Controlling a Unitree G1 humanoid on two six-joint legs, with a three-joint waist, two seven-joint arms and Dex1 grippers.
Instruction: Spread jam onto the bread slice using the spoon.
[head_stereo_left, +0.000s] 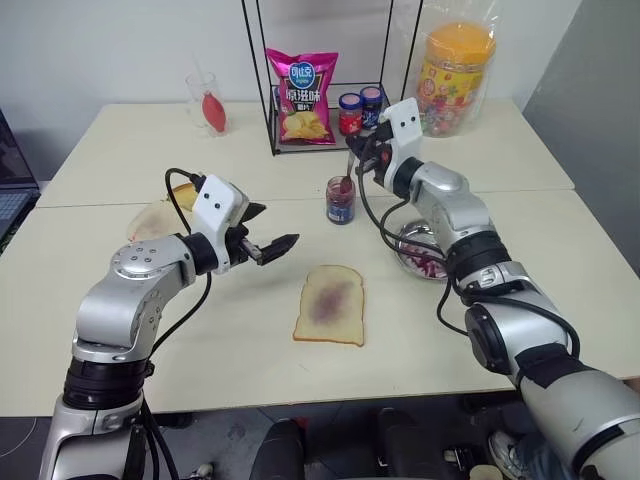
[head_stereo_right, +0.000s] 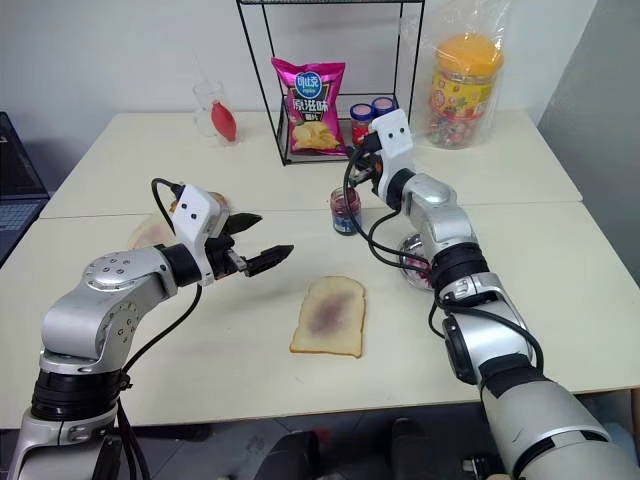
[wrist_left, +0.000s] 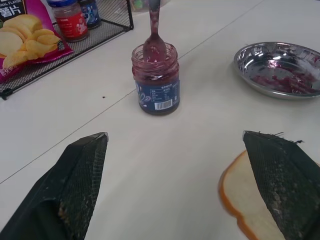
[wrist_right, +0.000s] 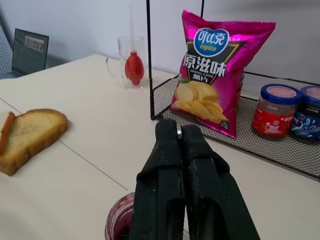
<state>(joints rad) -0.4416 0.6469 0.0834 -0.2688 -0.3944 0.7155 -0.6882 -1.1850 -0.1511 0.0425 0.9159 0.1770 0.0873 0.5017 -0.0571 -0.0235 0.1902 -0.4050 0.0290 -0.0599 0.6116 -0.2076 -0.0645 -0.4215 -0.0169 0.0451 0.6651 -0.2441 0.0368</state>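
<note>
The spoon (head_stereo_left: 347, 174), clamped upright in the right tool (head_stereo_left: 363, 160), is dipped in the jam (head_stereo_left: 340, 205) jar, from which the bread slice (head_stereo_left: 331, 305) lies at six o'clock on the worktop (head_stereo_left: 520, 250), nearer the spread-open left tool (head_stereo_left: 270, 232).

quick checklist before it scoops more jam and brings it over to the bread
1. Right gripper shut on the spoon: ok, jaws closed around the handle.
2. Spoon bowl inside the jam jar: ok, it sits in the jar's mouth.
3. Jam on the spoon bowl: ok, it shows smeared at the rim.
4. Bread slice flat on the table, purple smudge up: ok.
5. Path from jar to bread free: ok, bare table between them.
6. Left gripper out of the way: ok, jaws open, hovering to the side of the bread, holding nothing.
</note>
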